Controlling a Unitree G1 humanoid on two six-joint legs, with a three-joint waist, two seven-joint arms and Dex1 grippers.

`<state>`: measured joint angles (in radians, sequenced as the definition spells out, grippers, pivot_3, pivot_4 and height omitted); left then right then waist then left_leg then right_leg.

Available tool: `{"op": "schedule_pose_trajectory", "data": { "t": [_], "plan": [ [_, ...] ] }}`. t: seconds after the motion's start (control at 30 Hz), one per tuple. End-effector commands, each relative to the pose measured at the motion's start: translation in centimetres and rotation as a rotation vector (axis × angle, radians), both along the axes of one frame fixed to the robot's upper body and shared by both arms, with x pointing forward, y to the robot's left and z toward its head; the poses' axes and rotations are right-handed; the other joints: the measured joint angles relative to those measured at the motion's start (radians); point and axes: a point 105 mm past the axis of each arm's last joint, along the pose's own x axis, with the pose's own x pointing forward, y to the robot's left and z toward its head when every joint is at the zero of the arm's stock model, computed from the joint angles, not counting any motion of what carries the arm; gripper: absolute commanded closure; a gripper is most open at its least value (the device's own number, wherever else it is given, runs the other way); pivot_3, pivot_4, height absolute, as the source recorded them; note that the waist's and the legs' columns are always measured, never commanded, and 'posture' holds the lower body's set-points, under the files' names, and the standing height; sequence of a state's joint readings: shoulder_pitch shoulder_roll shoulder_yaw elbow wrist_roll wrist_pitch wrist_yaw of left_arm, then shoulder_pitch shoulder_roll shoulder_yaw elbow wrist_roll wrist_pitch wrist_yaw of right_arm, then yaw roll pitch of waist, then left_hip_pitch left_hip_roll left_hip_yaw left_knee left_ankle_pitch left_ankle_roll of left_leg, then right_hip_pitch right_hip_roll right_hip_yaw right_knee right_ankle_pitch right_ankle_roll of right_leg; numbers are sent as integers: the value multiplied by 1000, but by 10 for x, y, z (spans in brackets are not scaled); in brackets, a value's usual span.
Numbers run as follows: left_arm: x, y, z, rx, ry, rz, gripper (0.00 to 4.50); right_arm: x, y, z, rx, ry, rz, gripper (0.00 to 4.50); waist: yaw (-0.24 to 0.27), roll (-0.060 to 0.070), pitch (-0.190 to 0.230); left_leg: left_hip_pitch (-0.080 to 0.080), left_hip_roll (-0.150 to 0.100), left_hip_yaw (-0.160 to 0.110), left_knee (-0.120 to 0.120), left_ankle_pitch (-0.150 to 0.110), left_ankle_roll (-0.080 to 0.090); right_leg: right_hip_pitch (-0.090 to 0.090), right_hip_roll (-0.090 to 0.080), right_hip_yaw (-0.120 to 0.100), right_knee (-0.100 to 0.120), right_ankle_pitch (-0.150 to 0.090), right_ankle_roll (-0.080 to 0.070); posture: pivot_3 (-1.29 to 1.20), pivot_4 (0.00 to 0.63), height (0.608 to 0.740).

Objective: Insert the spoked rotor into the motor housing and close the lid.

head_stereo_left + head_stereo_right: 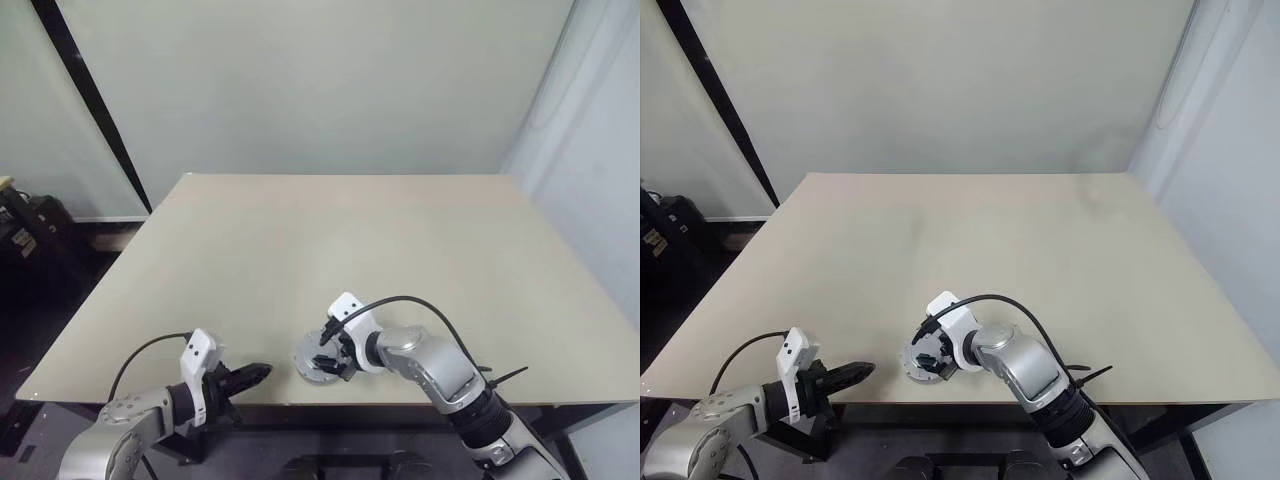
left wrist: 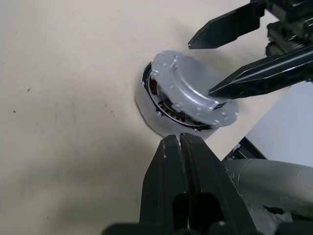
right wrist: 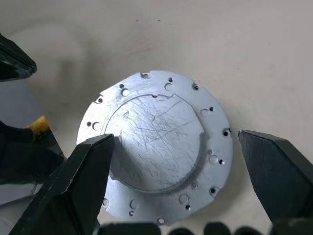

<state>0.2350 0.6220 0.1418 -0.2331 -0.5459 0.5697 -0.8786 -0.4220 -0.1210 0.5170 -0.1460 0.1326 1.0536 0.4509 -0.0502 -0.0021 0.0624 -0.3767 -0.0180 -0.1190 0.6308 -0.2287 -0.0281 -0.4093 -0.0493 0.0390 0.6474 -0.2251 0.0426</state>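
Housing (image 2: 161,105) sits at near counter (image 1: 330,240) edge, lid (image 3: 156,147) resting tilted on it; right end effector (image 3: 173,183) open over lid, probably to press it shut; left end effector (image 2: 182,147) closed, just left.

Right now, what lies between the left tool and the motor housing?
Nothing: only bare table lies between the shut left tool and the housing, seen in the left eye and left wrist views. The open right tool is above the lid.
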Motion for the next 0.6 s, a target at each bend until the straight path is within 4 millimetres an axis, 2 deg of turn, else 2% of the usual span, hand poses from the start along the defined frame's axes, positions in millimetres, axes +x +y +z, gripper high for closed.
{"op": "schedule_pose_trajectory", "data": {
  "t": [0.03, 0.33, 0.6],
  "plan": [
    [2, -1, 12, 11, -48, -8, 4500, 10, -2, 13, 22, -85, 33, 62, 0, 0, 0, 0, 0, 0, 0, 0, 0, 0, 0, 0, 0, 0, 0, 0, 0, 740],
    [-1, -1, 11, 16, -45, -13, 4500, 10, -13, 28, 182, -158, 271, 62, 0, 0, 0, 0, 0, 0, 0, 0, 0, 2, 0, 0, 0, 0, 0, 0, 0, 740],
    [1, -3, 12, 14, -47, -26, 4500, 6, -8, 16, 165, -156, 387, 62, 0, 0, 0, 0, 0, 1, 1, 0, 0, 2, 0, 0, 0, 0, 0, 0, 0, 740]
  ]
}}
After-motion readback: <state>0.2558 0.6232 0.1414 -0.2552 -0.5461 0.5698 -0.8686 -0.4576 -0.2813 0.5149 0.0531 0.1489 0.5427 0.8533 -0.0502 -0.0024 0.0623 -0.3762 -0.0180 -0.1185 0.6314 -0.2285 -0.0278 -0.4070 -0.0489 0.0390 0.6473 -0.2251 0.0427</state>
